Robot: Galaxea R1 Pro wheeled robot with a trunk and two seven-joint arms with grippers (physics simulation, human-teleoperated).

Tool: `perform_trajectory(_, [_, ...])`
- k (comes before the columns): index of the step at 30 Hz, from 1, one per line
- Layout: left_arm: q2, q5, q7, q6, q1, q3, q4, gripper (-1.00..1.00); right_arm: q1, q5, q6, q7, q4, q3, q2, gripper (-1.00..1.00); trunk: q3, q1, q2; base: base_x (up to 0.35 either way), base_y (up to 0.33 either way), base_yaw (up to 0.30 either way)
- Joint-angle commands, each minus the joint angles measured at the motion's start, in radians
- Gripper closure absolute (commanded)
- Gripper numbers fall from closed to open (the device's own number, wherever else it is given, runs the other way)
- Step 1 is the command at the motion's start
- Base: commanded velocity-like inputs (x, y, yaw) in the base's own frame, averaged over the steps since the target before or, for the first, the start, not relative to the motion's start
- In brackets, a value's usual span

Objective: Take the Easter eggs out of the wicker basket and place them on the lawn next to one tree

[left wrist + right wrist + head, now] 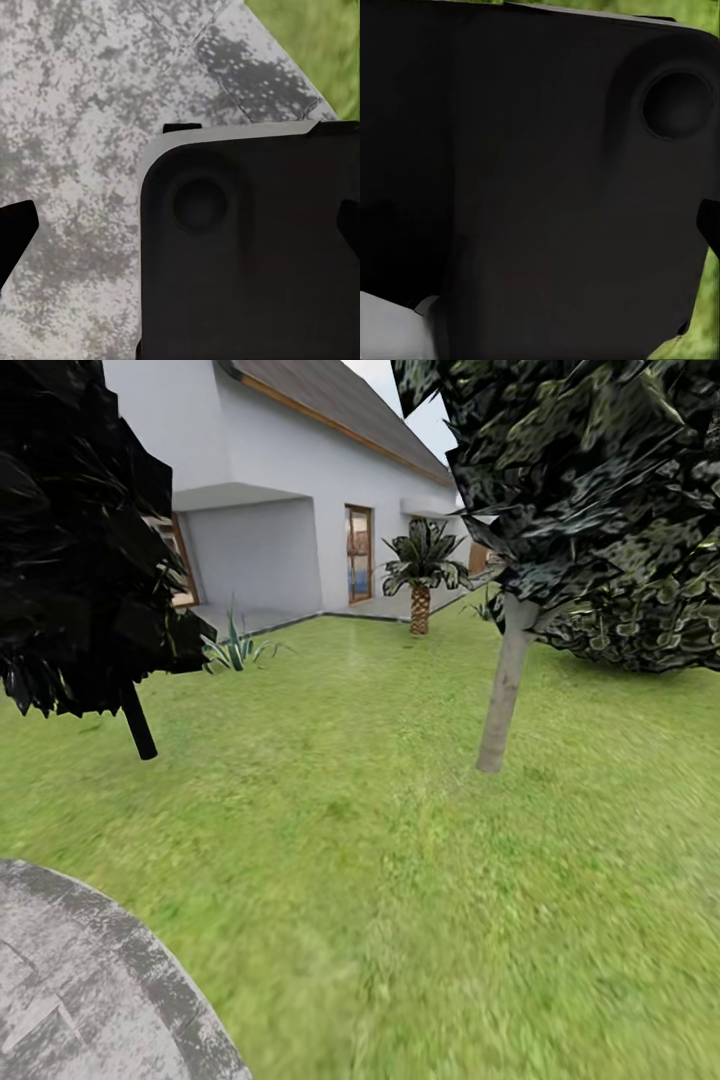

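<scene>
The lawn (400,860) stretches ahead of me toward the white house. A tree (503,690) with a slim pale trunk and a dark speckled crown stands on the grass at the right. The Easter eggs and the wicker basket are out of view. In the left wrist view my left gripper (180,229) is open, its dark fingertips (15,232) at the frame's two sides, over grey paving (75,112) and a black part of my own body (247,255). My right gripper (540,225) faces my black body (525,187); one fingertip (710,225) sits at the frame's edge, nothing held.
A black-leaved tree (70,560) with a thin dark trunk stands at the left. A short palm (420,600) and a spiky plant (235,650) grow near the house (290,510). The grey round patio (80,980) lies at my lower left.
</scene>
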Motion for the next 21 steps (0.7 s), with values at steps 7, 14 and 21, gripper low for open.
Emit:
perform_trajectory(7, [0.0, -0.001, 0.001, -0.002, 0.0, -0.001, 0.0, -1.0, 0.0, 0.0, -0.002, 0.0, 0.0, 0.006, -0.001, -1.0, -0.007, 0.001, 0.0, 0.336, 0.0, 0.098])
perform_trajectory(14, [0.0, -0.001, 0.001, -0.002, 0.0, -0.001, 0.0, -1.0, 0.0, 0.0, -0.001, 0.0, 0.001, 0.006, 0.0, -1.0, -0.013, 0.001, 0.0, 0.336, 0.0, 0.035])
perform_trajectory(21, [0.0, -0.001, 0.001, -0.002, 0.0, -0.001, 0.0, -1.0, 0.0, -0.001, -0.001, 0.0, 0.0, 0.005, -0.002, -1.0, -0.017, 0.001, 0.0, 0.336, 0.0, 0.003])
